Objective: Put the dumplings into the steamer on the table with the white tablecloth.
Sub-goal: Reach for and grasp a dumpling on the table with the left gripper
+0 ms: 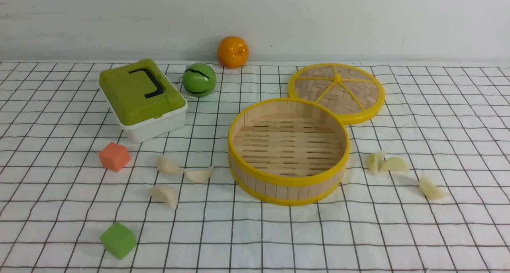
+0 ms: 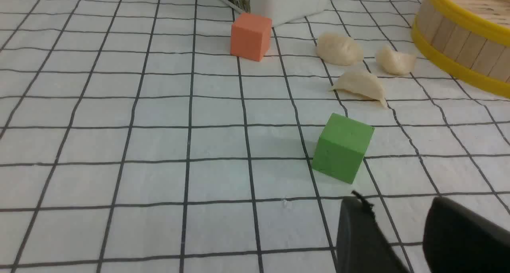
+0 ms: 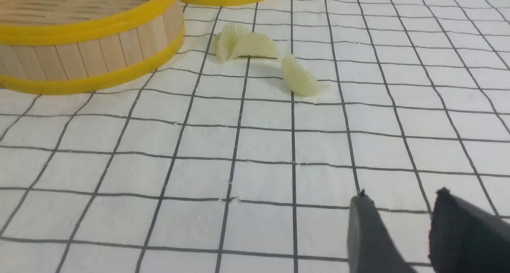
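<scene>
Two pincers show, one in each wrist view: the left gripper [image 2: 392, 203] has its fingers spread with a gap of bare cloth between them, and nothing is pinched there. The right gripper [image 3: 402, 197] is parted in the same way, its fingertips apart and holding nothing. Neither touches any object in view.

Nearest the left gripper in its wrist view is a green cube [image 2: 343, 148] resting on the white tablecloth [image 1: 267, 237], with its thin black grid. Beyond that cube lie three cream dumplings [image 1: 168, 166] in a loose group, on the left side of the steamer [image 1: 289, 185]. An orange-red cube [image 1: 114, 156] sits near them, farther to the left.

Three yellowish dumplings [image 1: 431, 187] lie on the cloth at the steamer's right: two bunched together, the third a little apart and nearer the robot. The round steamer stands upright and open around the middle of the table [image 1: 470, 241], its slatted floor bare, so all six dumplings are outside it.

Behind the steamer and to its right, the woven lid [image 1: 350, 89] lies flat. At the back left are a white box with a green lid [image 1: 143, 99], a green striped ball [image 1: 199, 79] beside it, and a glossy orange fruit [image 1: 233, 52].
</scene>
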